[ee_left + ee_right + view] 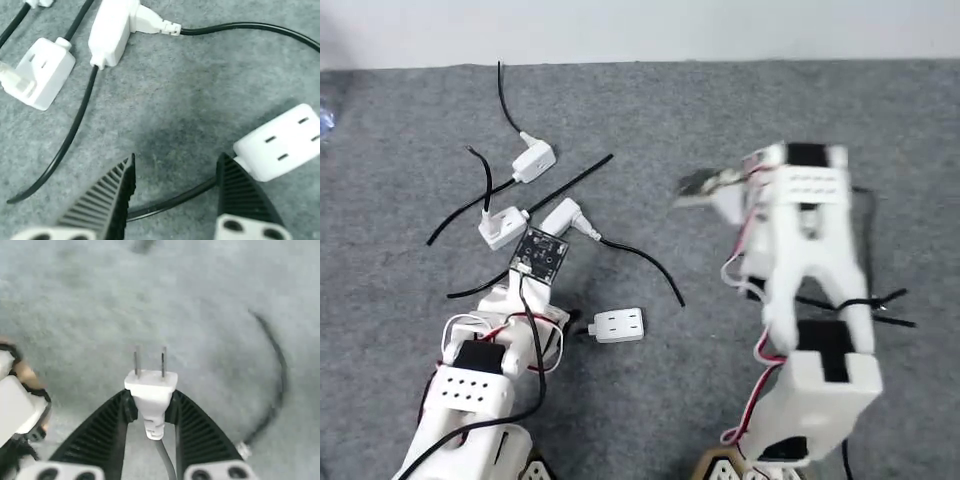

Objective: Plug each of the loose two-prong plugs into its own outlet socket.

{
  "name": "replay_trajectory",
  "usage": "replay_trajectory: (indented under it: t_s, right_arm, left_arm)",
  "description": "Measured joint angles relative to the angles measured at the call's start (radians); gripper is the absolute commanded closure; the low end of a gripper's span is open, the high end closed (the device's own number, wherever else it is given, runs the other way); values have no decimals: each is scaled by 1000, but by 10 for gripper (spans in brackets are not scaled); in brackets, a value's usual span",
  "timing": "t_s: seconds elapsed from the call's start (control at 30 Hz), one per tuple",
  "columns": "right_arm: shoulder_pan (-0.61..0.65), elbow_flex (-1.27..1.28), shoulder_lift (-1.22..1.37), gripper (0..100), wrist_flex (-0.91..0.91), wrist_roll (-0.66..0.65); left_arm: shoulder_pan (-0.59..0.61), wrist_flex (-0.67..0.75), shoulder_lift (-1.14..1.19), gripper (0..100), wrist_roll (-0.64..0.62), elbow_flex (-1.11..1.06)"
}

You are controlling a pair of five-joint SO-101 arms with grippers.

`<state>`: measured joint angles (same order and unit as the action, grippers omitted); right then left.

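A white two-prong plug (150,385) sits clamped between the right fingers (100,435) over the table (225,300) (right of the middle). The left fingers (107,197) gape wide, empty, just beside an outlet socket (282,142) lying near left

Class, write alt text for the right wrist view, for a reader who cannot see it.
The right hand is shut on a white two-prong plug, whose two metal prongs point away from the camera over grey felt. A black cord curves across the surface off to one side.
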<state>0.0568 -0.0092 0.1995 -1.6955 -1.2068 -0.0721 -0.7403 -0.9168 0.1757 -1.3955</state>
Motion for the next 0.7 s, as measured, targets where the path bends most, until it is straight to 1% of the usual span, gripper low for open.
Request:
replay_trajectory:
  t_s: [0.07, 0.13, 0.27, 0.4, 0.5, 0.7]
  right_arm:
    - [48, 71, -34, 990, 72, 9]
    - [92, 133, -69, 990, 155, 48]
    - [181, 238, -146, 990, 261, 120]
    - [222, 318, -210, 990, 351, 193]
    - [239, 336, -258, 990, 413, 264]
    - [311, 338, -345, 990, 482, 373]
  left_arm:
    - [-26, -2, 0, 754, -2, 0]
    - [-77, -2, 0, 754, -49, 20]
    - [-178, -2, 0, 754, -221, 130]
    - [-244, -2, 0, 754, -376, 204]
    - [-270, -2, 0, 754, -414, 210]
    - [-270, -2, 0, 754, -425, 210]
